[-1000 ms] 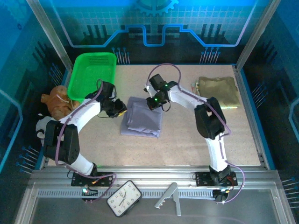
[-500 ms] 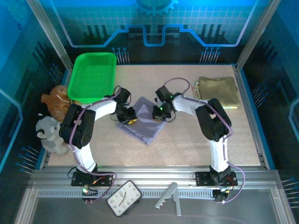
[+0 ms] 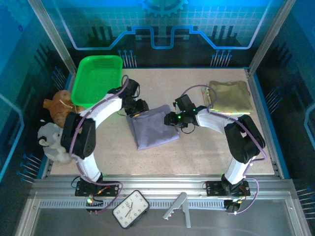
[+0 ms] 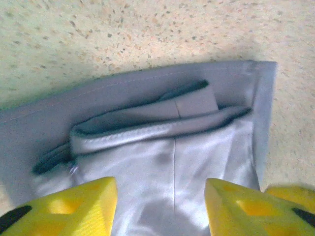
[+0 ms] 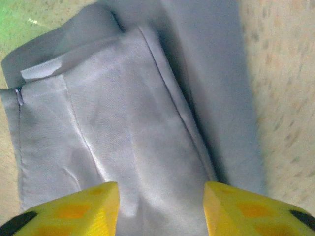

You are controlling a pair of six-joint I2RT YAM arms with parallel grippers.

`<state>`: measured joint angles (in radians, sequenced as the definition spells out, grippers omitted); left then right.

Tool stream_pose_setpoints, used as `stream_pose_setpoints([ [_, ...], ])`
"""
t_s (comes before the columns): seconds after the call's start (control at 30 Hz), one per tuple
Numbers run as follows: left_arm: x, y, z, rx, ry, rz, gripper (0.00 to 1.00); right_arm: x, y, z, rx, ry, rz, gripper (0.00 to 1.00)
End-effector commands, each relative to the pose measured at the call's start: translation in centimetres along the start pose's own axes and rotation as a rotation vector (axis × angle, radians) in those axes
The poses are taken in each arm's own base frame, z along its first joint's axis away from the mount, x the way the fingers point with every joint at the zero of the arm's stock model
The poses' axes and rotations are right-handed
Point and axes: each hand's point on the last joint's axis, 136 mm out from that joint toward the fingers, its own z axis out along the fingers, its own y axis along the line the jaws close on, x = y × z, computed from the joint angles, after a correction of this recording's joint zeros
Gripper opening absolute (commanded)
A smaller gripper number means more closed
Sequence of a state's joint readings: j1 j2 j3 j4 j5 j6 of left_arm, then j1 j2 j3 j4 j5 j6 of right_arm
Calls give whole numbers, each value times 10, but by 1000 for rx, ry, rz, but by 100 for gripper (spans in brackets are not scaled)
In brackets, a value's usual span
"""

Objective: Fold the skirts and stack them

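Left end effector (image 3: 137, 112) and right end effector (image 3: 172, 119) hang parted, empty — over grey skirt (image 3: 152, 130) on speckled table (image 3: 202, 155).

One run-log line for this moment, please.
left gripper: open over grey-lavender skirt | right gripper: open over same skirt | olive-khaki skirt: lying far right

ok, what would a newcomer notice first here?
The grey-lavender skirt lies folded mid-table, with the left tool and right tool open at its far corners. A bright green basket sits far left, and an olive-khaki skirt lies folded far right.
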<state>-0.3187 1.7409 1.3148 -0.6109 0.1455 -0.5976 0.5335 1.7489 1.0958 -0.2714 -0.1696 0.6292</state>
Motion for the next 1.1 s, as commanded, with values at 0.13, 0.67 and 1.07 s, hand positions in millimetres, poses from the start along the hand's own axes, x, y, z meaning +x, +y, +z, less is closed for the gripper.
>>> stream_pose_setpoints([
  [0.13, 17, 40, -23, -9, -29, -110, 80, -15, 5, 17, 6, 94, -394, 59],
  [0.67, 26, 59, -22, 25, -17, -192, 99, -29, 12, 53, -14, 155, -405, 48],
  [1.07, 20, 51, -27, 40, -10, -152, 99, -50, 71, -19, -159, 9, -480, 0],
])
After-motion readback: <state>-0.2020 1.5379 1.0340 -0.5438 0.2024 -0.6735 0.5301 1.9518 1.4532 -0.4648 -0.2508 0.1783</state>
